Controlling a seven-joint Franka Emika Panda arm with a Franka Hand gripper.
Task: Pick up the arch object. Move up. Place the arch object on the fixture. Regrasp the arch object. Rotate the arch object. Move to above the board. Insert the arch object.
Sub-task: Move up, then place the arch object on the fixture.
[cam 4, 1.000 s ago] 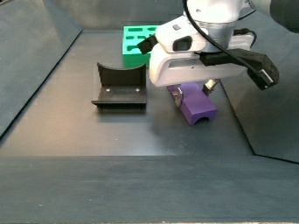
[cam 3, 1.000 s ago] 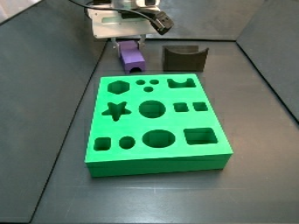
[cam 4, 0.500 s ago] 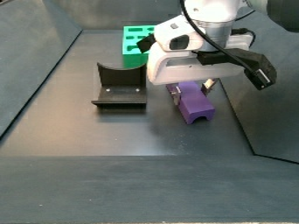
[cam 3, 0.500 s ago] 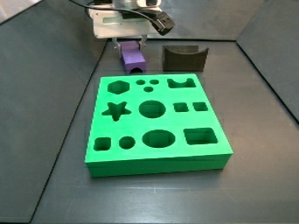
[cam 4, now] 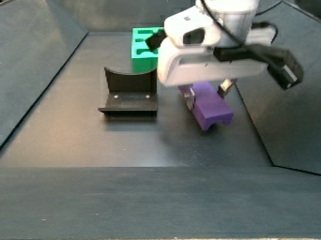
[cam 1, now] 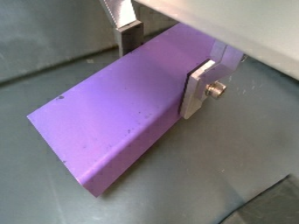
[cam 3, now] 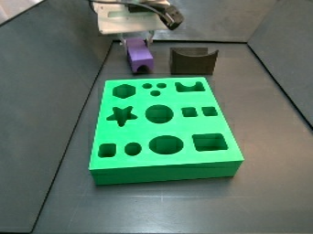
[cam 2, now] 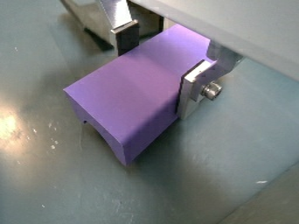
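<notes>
With its fingers (cam 1: pixel 201 89) clamped on the arch object (cam 1: pixel 122 122), the gripper (cam 2: pixel 162 59) appears to be in the move-up step. Next, carry it to the fixture (cam 4: pixel 128 92) beside it and set it down there.

Lighting is even and moderately bright from overhead. The dark floor (cam 2: pixel 47 131) shows pale glare patches in a wrist view. The gripper (cam 4: pixel 207 87) casts a soft shadow. All views are slightly soft.
</notes>
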